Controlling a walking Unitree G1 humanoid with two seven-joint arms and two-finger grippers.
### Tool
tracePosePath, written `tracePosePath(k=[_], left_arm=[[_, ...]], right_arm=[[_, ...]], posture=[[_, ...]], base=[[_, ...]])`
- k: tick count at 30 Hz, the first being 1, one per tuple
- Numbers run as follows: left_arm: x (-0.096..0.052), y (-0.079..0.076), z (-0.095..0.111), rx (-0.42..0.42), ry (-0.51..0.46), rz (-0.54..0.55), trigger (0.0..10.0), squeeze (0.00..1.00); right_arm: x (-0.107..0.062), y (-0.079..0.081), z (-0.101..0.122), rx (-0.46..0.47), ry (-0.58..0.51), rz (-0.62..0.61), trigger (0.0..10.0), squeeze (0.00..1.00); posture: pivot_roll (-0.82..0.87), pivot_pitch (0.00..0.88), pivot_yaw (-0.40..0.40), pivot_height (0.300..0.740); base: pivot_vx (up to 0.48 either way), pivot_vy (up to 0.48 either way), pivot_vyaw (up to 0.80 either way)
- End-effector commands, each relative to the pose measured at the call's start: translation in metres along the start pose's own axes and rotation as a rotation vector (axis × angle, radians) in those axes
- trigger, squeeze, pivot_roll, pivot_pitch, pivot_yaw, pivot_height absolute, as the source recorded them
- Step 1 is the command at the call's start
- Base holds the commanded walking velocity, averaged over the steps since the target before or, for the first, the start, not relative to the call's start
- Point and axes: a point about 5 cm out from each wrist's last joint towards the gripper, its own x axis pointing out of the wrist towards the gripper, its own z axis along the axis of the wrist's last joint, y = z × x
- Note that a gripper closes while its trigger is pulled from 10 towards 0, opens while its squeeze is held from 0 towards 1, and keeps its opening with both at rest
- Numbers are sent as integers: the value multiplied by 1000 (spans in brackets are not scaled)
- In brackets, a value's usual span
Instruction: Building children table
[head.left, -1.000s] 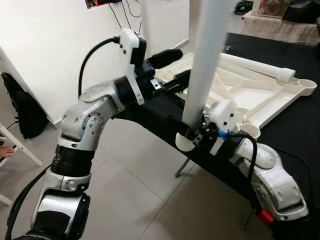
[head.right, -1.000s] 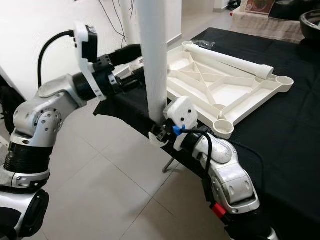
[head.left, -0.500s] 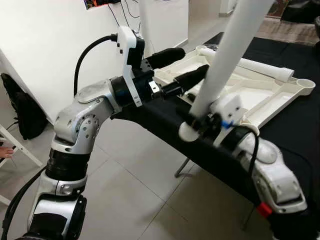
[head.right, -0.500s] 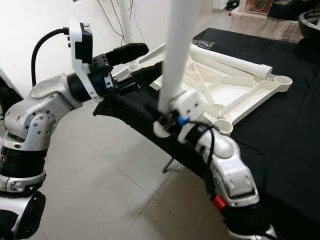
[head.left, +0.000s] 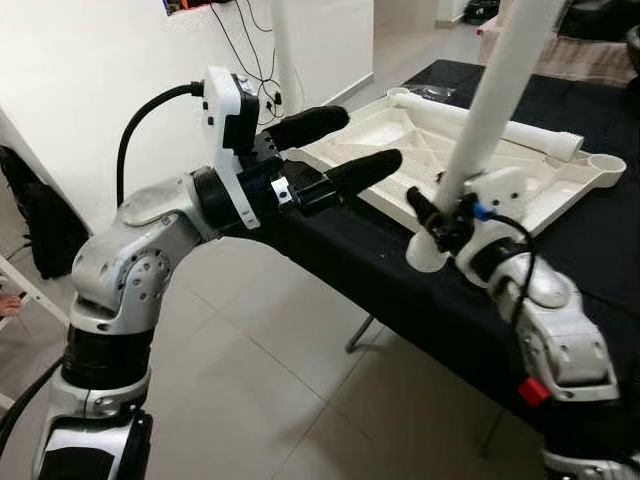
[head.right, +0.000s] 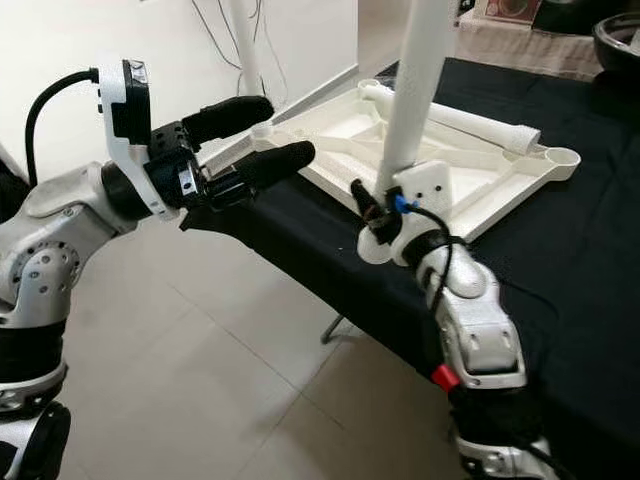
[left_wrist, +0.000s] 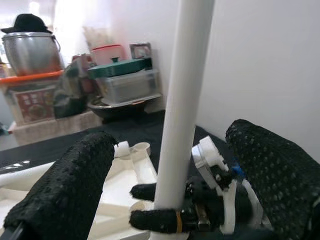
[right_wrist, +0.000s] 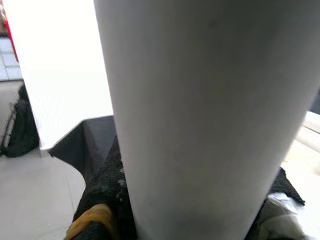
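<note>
I see the right pincer (head.left: 432, 226) clenched on the lower end of a white table leg (head.left: 490, 110), which stands nearly upright, tilted slightly away from me, its rounded foot (head.left: 424, 255) hanging just over the near edge of the worktop (head.left: 600, 250). The worktop is covered in black cloth. The left pincer (head.left: 335, 148) is released, its two black fingers (head.right: 232, 116) spread wide and pointing toward the leg, near it but not touching. In the left wrist view the leg (left_wrist: 182, 110) stands between the spread fingers with gaps on both sides. Behind the leg the white tabletop frame (head.right: 480, 175) lies upside down on the cloth, an open socket (head.left: 612, 162) at its right corner. A second white leg (head.right: 470, 120) lies across the frame's far side
</note>
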Motion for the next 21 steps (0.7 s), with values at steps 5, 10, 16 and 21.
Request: tracePosePath(k=[5,10,16,21], left_arm=[[-3,-1,-23,-1,55,160,10000,0],[-2,-3,-31,4,92,189,10000,0],[1,2,-36,21,118,217,10000,0],[6,2,-37,32,118,212,10000,0]], right_arm=[[3,9,-9,7,57,-27,10000,0],[6,17,-10,-3,70,-27,10000,0],[12,33,-2,-28,38,16,10000,0],[15,40,4,-24,7,40,10000,0]], posture=[[-37,66,93,740],[-35,56,94,740],[-35,43,96,740],[-36,36,101,740]], base=[[0,0,-800],[0,0,-800],[0,0,-800],[0,0,-800]])
